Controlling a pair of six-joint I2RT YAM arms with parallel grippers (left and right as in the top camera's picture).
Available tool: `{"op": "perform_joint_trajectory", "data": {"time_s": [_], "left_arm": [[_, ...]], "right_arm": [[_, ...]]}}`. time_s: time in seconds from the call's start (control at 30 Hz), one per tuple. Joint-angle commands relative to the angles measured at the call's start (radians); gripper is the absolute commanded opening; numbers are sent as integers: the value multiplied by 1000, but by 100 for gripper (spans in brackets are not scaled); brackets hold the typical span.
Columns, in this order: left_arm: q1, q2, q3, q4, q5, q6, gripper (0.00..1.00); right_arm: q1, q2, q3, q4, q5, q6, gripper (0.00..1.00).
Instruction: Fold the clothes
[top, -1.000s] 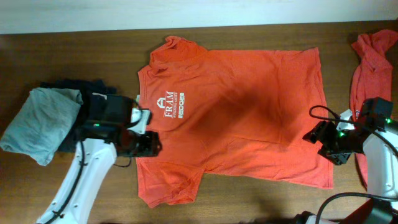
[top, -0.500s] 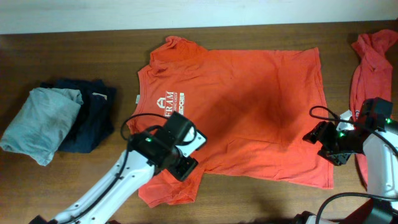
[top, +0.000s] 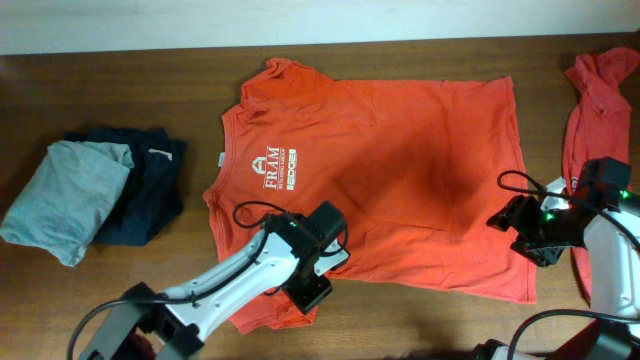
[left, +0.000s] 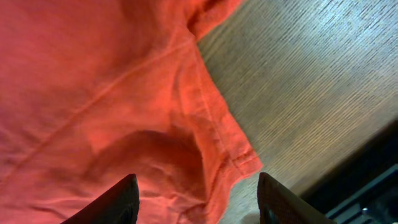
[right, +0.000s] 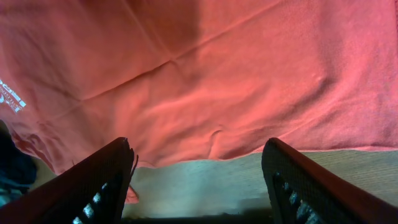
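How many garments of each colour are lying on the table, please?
Orange-red: 2, the spread T-shirt and the bunched T-shirt at the right edge
Light grey: 1, the folded grey garment
Dark navy: 1, the folded navy garment
Total: 4

So my left arm (top: 225, 278) comes in from the near left corner and stretches out low toward the middle, the white link lying almost flat. At its end my left gripper (top: 315, 290) is tipped downward, jaws spread wide with nothing pinched between them. In the wrist view the fingers (left: 109, 202) sit far apart. My right arm (top: 612, 250) is tucked in at the near right, and my right gripper (top: 518, 237) is aimed left, jaws also wide apart and empty.
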Motion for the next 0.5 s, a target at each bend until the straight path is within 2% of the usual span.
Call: {"op": "perform_joint_trajectory", "data": {"time_s": [0.0, 0.27, 0.47], "left_arm": [[-13, 27, 8, -2, 36, -71, 61], [-109, 52, 8, -17, 23, -114, 60], [-127, 55, 8, -47, -11, -300, 69]], "right_arm": [[-5, 3, 13, -3, 8, 8, 69], [-6, 3, 13, -3, 9, 7, 69], [-6, 3, 13, -4, 8, 7, 68]]}}
